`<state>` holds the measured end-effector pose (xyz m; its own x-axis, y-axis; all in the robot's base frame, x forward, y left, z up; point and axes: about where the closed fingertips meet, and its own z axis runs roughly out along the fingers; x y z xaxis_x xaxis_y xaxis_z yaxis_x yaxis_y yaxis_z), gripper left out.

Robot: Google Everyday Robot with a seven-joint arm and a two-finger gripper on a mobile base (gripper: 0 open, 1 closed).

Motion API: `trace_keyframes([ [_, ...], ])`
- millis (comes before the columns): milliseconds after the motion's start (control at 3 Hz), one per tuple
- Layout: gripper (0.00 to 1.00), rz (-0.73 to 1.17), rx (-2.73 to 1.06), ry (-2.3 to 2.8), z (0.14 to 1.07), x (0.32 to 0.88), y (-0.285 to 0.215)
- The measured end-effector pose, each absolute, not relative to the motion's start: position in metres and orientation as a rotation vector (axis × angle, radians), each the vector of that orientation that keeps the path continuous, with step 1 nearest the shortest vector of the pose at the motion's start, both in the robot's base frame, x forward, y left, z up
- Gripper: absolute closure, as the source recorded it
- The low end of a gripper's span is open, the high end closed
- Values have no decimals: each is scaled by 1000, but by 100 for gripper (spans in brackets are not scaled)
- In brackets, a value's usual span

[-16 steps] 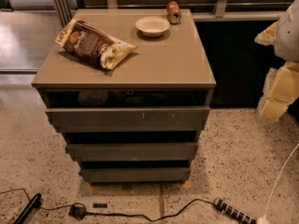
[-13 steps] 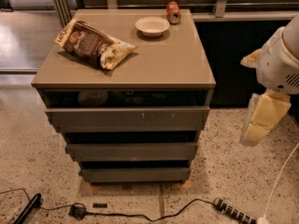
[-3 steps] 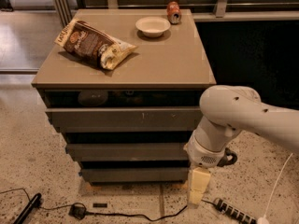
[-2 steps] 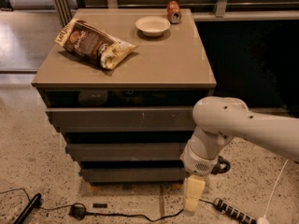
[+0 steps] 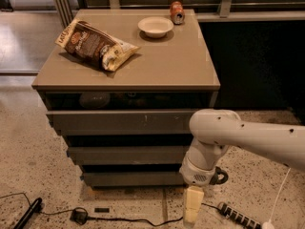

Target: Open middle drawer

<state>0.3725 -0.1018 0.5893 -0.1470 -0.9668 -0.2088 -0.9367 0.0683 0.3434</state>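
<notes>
Progress, camera view: task judged barely begun. Middle drawer seen pushed in, front roughly in step with neighbours; located up and left of claw. Claw hung low over floor, pointed down, just right of lowest front. Nothing seen held or touched. Claw spread cannot be told. Left to do: front to be reached, caught, pulled out.

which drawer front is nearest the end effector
The lowest front, nearest the floor: the end effector hangs just off its right end, below the middle drawer and the top front.
</notes>
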Motion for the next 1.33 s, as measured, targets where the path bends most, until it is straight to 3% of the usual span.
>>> trace_keyframes([
  [667,0,-656,1980,-2277,582,389,-100],
  [1333,0,-728,1994,-2247,574,427,-65],
])
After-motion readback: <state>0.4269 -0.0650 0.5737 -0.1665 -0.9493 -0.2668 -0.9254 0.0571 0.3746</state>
